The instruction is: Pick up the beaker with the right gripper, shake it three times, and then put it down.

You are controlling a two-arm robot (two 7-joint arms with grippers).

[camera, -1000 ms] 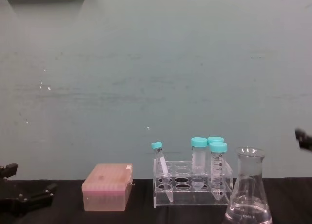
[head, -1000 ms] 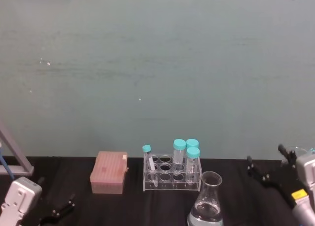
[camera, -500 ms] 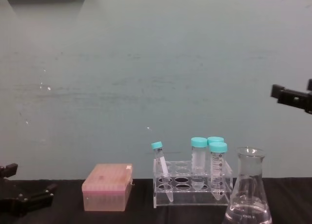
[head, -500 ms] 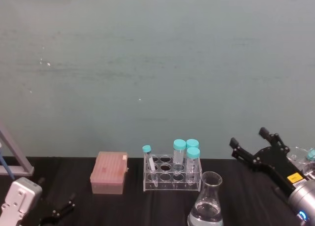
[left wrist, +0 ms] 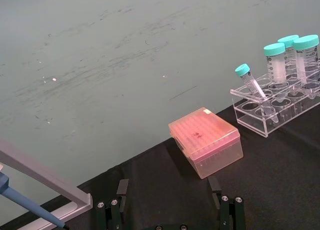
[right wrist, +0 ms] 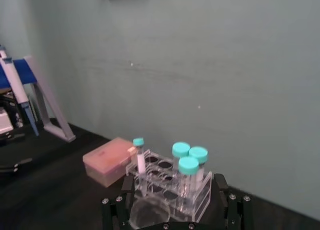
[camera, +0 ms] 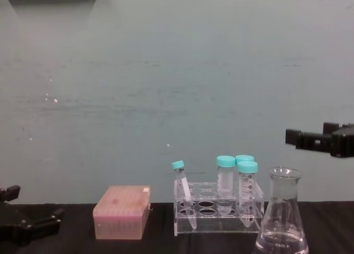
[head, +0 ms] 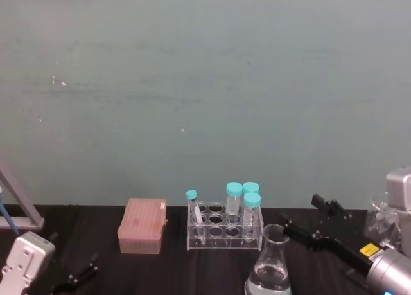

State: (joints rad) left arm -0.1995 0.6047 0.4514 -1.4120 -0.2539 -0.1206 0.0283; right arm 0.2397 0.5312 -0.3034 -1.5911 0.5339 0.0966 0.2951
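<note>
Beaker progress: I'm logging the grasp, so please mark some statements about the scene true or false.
The right hand grips the beaker. False: it is open, above the rim, not touching.
The beaker stands upright on the table. True.
The rack holds four capped tubes. True.
The box sits right of the rack. False: it sits left of it.
</note>
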